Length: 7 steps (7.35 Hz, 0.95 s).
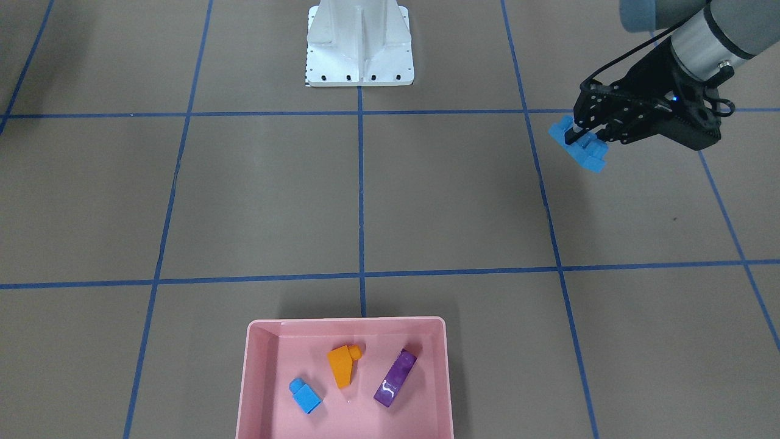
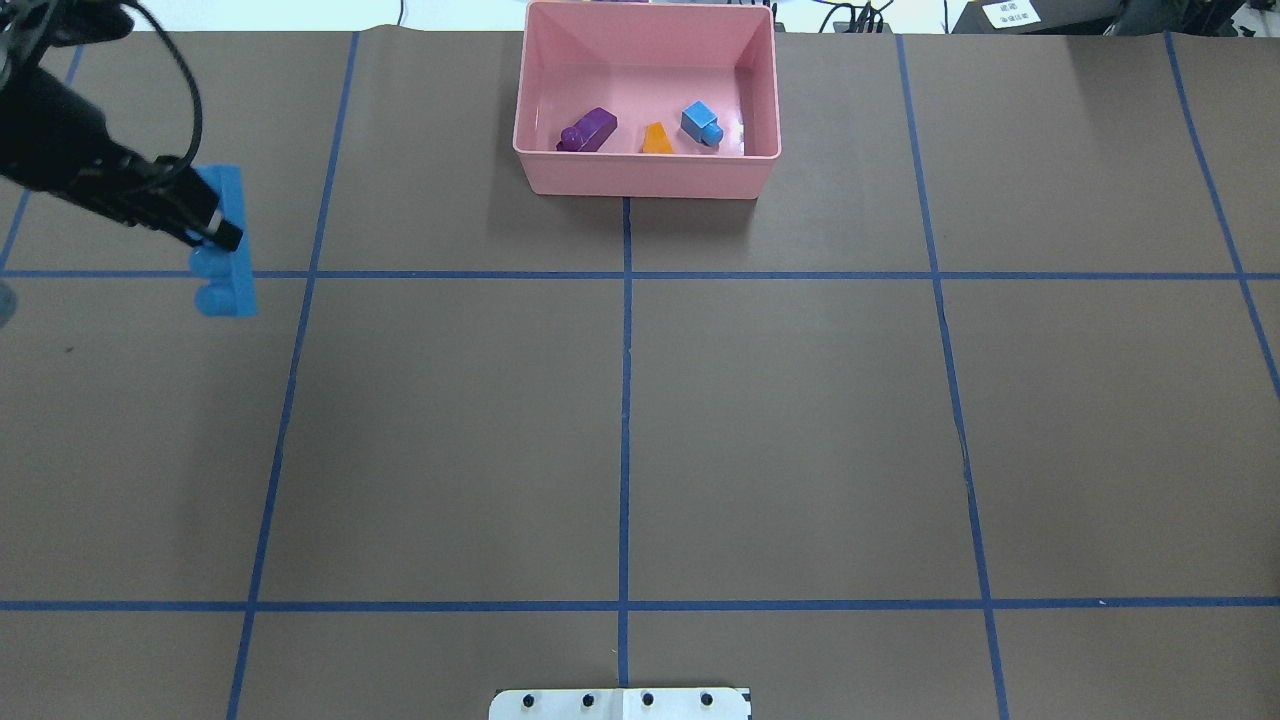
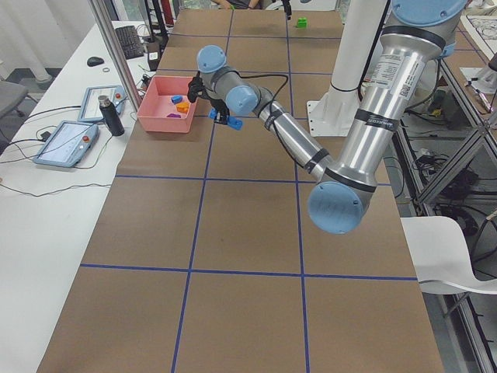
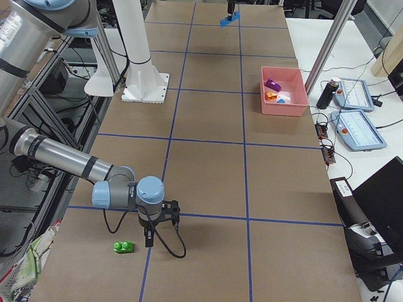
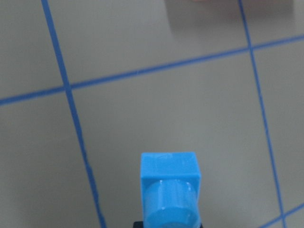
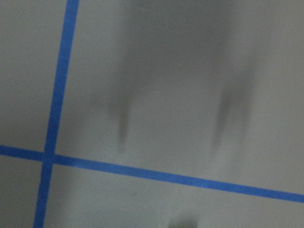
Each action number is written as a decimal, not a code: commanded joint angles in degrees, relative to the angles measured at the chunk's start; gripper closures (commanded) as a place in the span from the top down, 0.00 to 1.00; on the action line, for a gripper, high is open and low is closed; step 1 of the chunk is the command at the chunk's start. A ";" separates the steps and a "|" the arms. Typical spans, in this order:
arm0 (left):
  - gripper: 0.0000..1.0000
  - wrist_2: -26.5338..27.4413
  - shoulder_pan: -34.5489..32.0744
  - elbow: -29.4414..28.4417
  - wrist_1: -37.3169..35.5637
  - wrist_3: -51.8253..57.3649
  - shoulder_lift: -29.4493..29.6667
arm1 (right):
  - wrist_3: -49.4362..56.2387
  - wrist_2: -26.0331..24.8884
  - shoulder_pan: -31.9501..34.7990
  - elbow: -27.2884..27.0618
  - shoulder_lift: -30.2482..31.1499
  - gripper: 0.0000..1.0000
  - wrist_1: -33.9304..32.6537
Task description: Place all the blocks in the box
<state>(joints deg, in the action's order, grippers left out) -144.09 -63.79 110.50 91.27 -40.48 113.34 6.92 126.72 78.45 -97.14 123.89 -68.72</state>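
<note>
- Exterior front-facing: the left gripper [image 1: 585, 135] is reaching in from the view's right, and its jaws are clamping the long light-blue brick [image 1: 586, 152] near the middle. The brick is sitting tilted. The pink box [image 1: 346, 319] is lying at the near edge of the worktop [image 1: 256, 195], well apart from that gripper. In the box the orange brick [image 1: 341, 364], the purple brick [image 1: 395, 378] and the small light-blue brick [image 1: 304, 395] are lying apart from each other. The white base plate [image 1: 359, 67] is standing at the top.
- Overhead exterior: the left gripper is coming in at the left edge and pinching the long light-blue brick, with two studs showing below the jaws. The box is sitting at the far middle, holding the same three bricks.
- Exterior left: the near arm is stretching towards the box and carrying the long brick above the worktop, just short of the box's corner.
- Exterior right: the right gripper [image 4: 149, 238] is pointing down beside a blue tape line [image 4: 208, 217]. The green brick [image 4: 123, 246] is lying on the worktop just beside it, not touching. These jaws are open.
- Left wrist-mounted: the long brick's end is filling the lower middle, with the taped worktop lying below it.
- Right wrist-mounted: only worktop, tape lines and soft shadows are showing.
</note>
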 commanded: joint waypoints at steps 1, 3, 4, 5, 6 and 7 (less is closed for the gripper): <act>0.00 0.21 -2.82 -4.32 0.05 -2.32 5.92 | 6.08 -0.16 -0.05 4.75 0.73 1.00 0.43; 0.00 0.30 -3.80 -5.99 -0.21 -2.49 8.89 | 7.59 0.37 -0.05 5.90 1.26 1.00 0.35; 0.00 0.30 -4.15 -6.08 -0.13 -2.41 9.17 | 7.59 1.33 -0.14 6.69 1.18 1.00 0.26; 0.00 0.39 -4.07 -6.69 -0.04 -2.32 10.13 | 7.67 3.43 -0.14 8.61 0.83 1.00 0.34; 0.00 0.39 -4.06 -6.96 -0.13 -2.41 11.01 | 7.94 5.45 -0.22 9.50 0.39 1.00 0.26; 0.00 0.91 -4.06 -6.96 -0.13 -2.32 11.37 | 7.85 6.86 -0.31 10.47 -0.05 1.00 0.26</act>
<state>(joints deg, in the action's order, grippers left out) -143.59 -67.83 103.71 91.17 -42.85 124.00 14.72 131.52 78.23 -87.99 124.37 -68.44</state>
